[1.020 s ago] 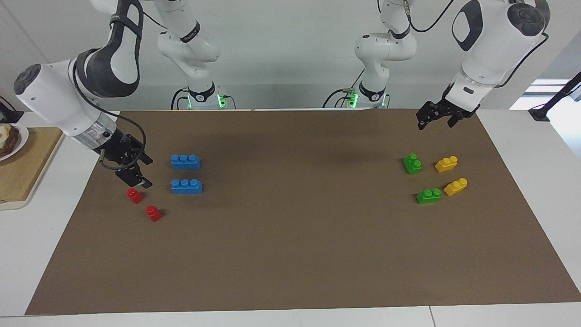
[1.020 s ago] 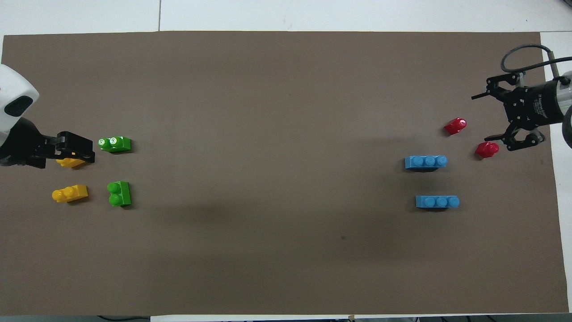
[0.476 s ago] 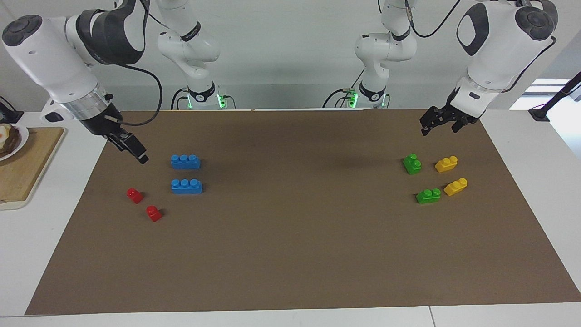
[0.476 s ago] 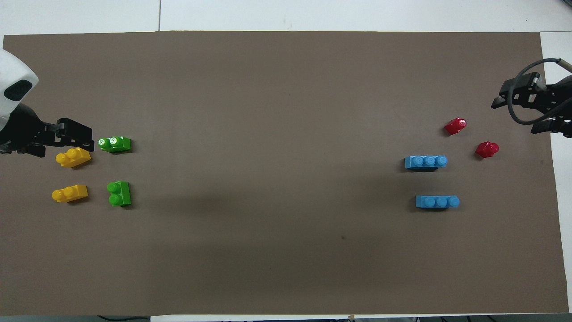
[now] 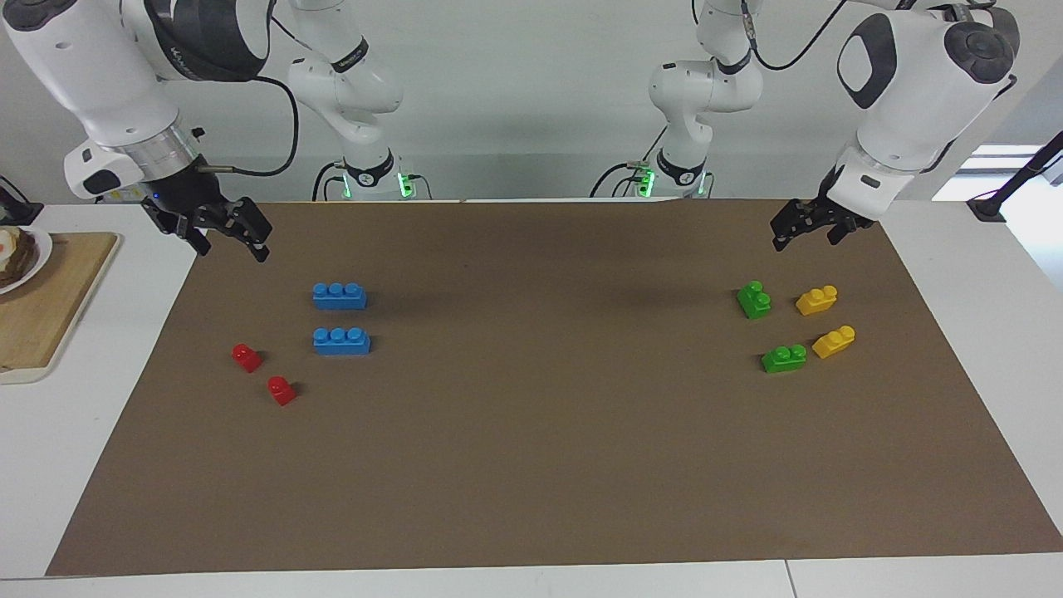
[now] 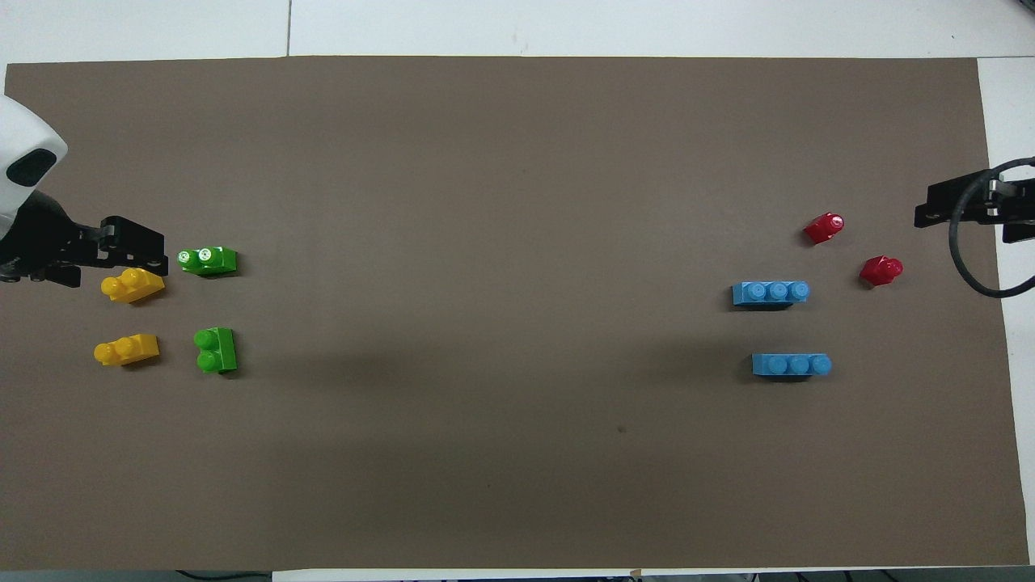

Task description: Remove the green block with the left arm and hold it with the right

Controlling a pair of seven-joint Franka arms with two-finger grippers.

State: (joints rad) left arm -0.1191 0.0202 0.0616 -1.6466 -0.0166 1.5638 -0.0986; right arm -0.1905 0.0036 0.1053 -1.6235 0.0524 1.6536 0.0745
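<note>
Two green blocks, one (image 5: 754, 299) closer to the robots and one (image 5: 784, 358) closer to the counter's (image 5: 531, 465) front edge, sit loose by the left arm's end. Each is shiny plastic with two round bumps. Right claw (image 5: 217, 235) hangs apart over its corner, empty. Left claw (image 5: 804, 226) hovers above the greens, ready; its fingers are apart.

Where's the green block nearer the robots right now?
That green block lies on the brown mat at the left arm's end, beside a yellow block, with the other green block farther out.
</note>
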